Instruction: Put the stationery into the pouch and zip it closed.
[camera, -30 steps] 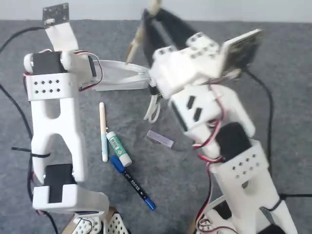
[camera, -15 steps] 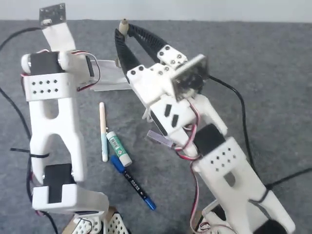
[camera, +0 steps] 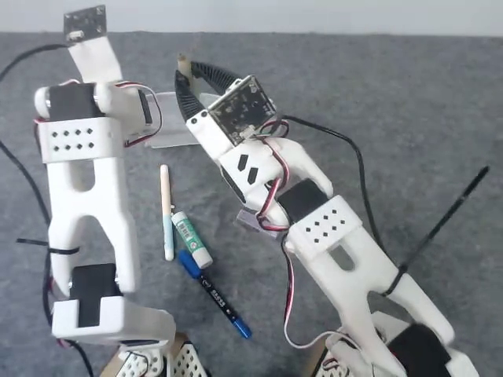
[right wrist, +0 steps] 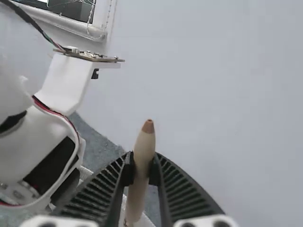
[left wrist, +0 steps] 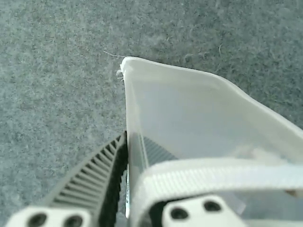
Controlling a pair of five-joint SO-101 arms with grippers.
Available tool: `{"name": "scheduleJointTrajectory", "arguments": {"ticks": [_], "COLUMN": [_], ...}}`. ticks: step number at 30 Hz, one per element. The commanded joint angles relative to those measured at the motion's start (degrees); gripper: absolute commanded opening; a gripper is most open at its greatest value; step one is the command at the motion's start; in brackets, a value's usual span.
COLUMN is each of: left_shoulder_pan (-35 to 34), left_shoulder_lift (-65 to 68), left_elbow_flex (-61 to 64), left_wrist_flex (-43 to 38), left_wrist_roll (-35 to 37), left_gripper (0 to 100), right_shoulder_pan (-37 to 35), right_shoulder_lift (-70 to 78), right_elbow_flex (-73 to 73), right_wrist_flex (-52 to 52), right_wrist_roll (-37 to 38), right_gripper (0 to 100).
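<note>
The grey, carpet-like desk (camera: 440, 118) carries both white arms. The left arm (camera: 82, 196) stands along one side. The right arm (camera: 330, 236) stretches across the middle toward the far edge.

The see-through pouch (camera: 169, 129) lies at the far side of the desk, just beyond the left arm's upper joint. The left claw (left wrist: 132, 189) is clamped on its edge, with the black ribbed finger on one face and the pouch's white webbing strip running just above the claw. No writing shows on the pouch.

The right claw (camera: 192, 78) is drawn narrow around a beige pencil (right wrist: 146, 135) held between its ribbed fingers, with the brownish tip pointing up past them. In the high view this claw overlaps the end of the pouch away from the left arm. Whether they touch cannot be told.

Between the two arms lie the loose items:
- A blue marker (camera: 216, 297) is nearest the arm bases and has white print along its barrel, too small to read.
- A slim cream pen (camera: 166, 212) has a pale teal end.
- A short white tube (camera: 191, 239) lies just beside the cream pen and has a green label that is not legible.
- A small lilac block (camera: 255, 220) is partly under the right arm.
</note>
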Motion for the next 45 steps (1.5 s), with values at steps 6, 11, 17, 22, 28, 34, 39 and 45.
{"name": "scheduleJointTrajectory", "arguments": {"ticks": [6, 11, 17, 22, 28, 34, 39, 45], "left_shoulder_pan": [-0.26, -0.26, -2.99, -3.96, -4.66, -7.03, -9.32, -12.48], "left_shoulder_lift": [-0.18, -0.18, -0.18, -0.18, -0.18, -0.18, -0.18, -0.53], "left_elbow_flex": [-1.8, -1.71, -0.92, -0.92, -1.1, -1.19, -1.19, -2.07], "left_wrist_flex": [-0.26, -0.26, -1.58, -2.29, -2.29, -3.25, -3.52, -3.87], "left_wrist_roll": [0.7, 0.7, 0.79, 0.79, 0.88, 0.88, 0.88, 0.88], "left_gripper": [1, 1, 1, 1, 1, 1, 1, 1], "right_shoulder_pan": [-1.19, -1.1, -1.1, -1.1, -1.1, -1.19, -1.45, -1.8], "right_shoulder_lift": [-0.48, -0.48, -0.48, 0.04, 0.22, 0.13, 0.13, 0.13], "right_elbow_flex": [-5.8, -14.07, -26.81, -33.58, -34.9, -32.09, -20.92, -4.48], "right_wrist_flex": [10.77, 22.9, 41.8, 53.05, 61.32, 73.27, 73.27, 59.21], "right_wrist_roll": [0.26, -6.24, -8.44, -6.59, -6.42, -6.59, -6.68, -6.33], "right_gripper": [16.2, 16.3, 16.3, 16.2, 16.2, 16.2, 16.2, 16.2]}}
